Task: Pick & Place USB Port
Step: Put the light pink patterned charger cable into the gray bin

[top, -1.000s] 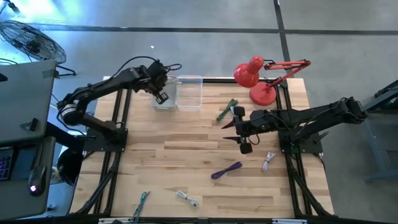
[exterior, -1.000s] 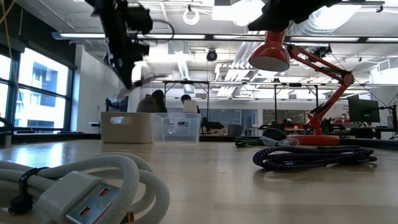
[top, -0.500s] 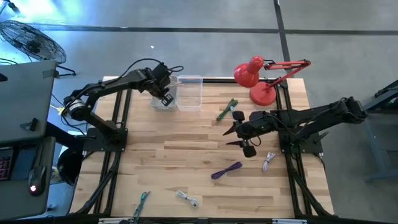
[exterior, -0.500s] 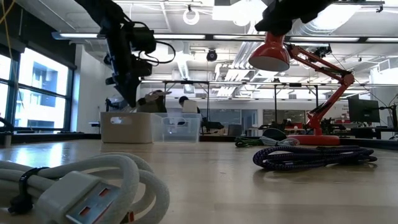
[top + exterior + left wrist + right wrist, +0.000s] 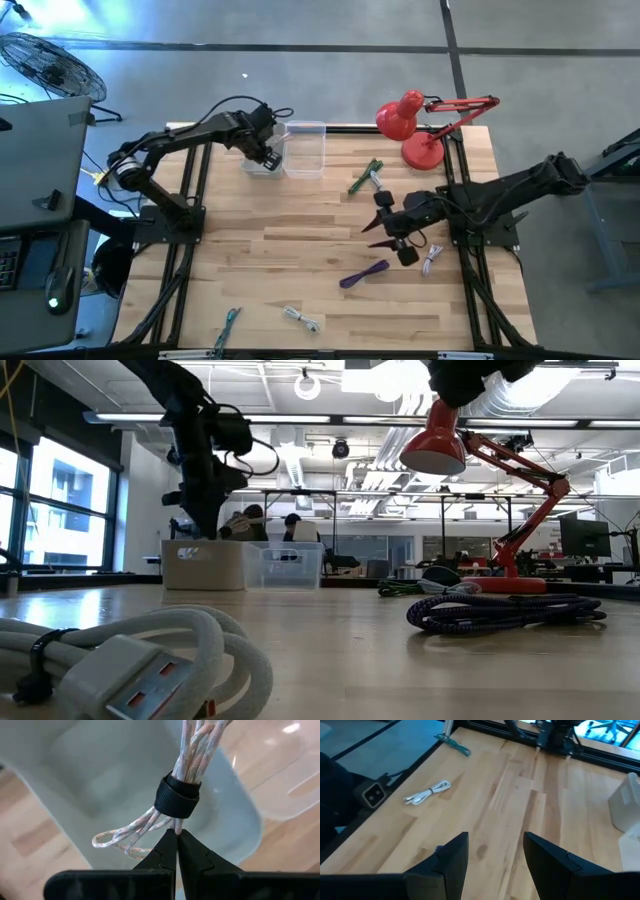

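My left gripper [image 5: 176, 836] hangs over the white bin [image 5: 262, 158] at the far left of the table [image 5: 300, 230], its fingers pinched tight on a bundled pale cable [image 5: 187, 775], just below the black strap [image 5: 177, 796] that binds it. The cable's loops dangle inside the bin's opening; I cannot tell whether they touch its floor. A clear bin [image 5: 306, 150] stands touching the white one on its right. My right gripper [image 5: 385, 222] hovers above the middle-right of the table with its fingers [image 5: 547, 857] spread apart and nothing between them. Just near of it lies a purple cable [image 5: 364, 273], and to the right of that a white cable [image 5: 431, 260]. A green cable [image 5: 365, 176] lies near the red lamp [image 5: 420, 125] at the far right, and another white cable [image 5: 301, 319] and a teal one [image 5: 229, 322] rest at the near edge.
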Action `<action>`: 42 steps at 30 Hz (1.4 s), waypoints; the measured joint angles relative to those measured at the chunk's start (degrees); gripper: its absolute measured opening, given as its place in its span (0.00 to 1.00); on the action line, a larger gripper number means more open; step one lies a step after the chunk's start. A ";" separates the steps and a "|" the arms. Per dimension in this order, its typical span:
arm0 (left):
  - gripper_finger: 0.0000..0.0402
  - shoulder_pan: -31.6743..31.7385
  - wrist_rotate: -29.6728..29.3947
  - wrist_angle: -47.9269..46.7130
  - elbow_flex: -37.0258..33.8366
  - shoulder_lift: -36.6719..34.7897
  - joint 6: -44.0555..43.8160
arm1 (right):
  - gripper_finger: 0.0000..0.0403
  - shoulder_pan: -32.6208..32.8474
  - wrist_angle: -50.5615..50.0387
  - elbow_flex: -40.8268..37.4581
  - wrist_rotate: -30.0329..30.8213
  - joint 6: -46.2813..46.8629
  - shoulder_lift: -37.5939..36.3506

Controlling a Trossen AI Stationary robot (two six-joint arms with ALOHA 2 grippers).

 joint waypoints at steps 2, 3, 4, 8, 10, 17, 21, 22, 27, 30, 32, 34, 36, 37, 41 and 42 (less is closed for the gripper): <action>0.00 0.02 0.17 -0.55 0.02 0.27 -1.38 | 0.45 1.04 -0.02 0.00 0.00 0.45 0.00; 0.00 0.04 0.22 -1.28 0.02 0.28 -1.97 | 0.45 1.47 -0.02 0.00 0.00 0.97 0.00; 0.00 0.04 0.13 -1.18 0.02 0.28 -2.42 | 0.45 1.92 -0.04 0.00 0.00 1.18 0.00; 0.00 0.87 0.72 0.12 0.03 0.28 -5.22 | 0.45 3.62 -0.69 0.00 0.02 1.29 0.00; 0.00 1.19 1.36 0.29 0.03 0.32 -5.54 | 0.45 4.34 -1.22 0.00 0.00 1.29 0.00; 0.00 2.74 1.00 -1.35 -0.04 0.85 -7.48 | 0.45 6.47 -3.07 0.00 1.10 1.27 0.00; 0.00 2.65 -0.09 -0.30 -0.59 0.85 -7.91 | 0.45 7.47 -4.31 0.00 2.93 1.22 0.00; 0.01 2.64 -0.09 -0.32 -0.59 0.85 -7.90 | 0.45 7.64 -4.64 0.00 3.10 1.20 0.00; 0.03 2.69 -0.55 -0.16 -0.63 1.26 -7.43 | 0.45 8.02 -6.25 0.00 3.58 0.31 0.00; 0.04 2.67 -2.01 -0.02 -0.63 1.24 -7.46 | 0.45 7.99 -6.77 0.00 3.37 -0.13 0.02; 0.05 2.64 -3.11 0.18 -0.63 1.24 -7.46 | 0.45 8.00 -6.81 0.00 3.33 -0.11 0.00; 0.06 2.64 -3.69 0.23 -0.63 1.24 -7.45 | 0.45 7.99 -6.96 -0.02 3.06 -0.09 0.00; 0.07 2.67 -4.78 0.25 -0.63 1.24 -7.45 | 0.45 7.99 -6.75 -0.47 2.68 -0.09 0.00; 0.08 2.65 -5.35 0.26 -0.63 1.24 -7.37 | 0.45 8.01 -6.65 -0.80 2.45 -0.07 0.00; 0.12 2.67 -7.30 0.38 -0.62 1.24 -4.53 | 0.45 7.99 -4.18 -3.42 1.97 -0.23 0.00; 0.13 2.70 -8.07 0.34 -0.46 1.24 -4.25 | 0.45 7.99 -3.84 -4.03 1.97 -0.29 0.02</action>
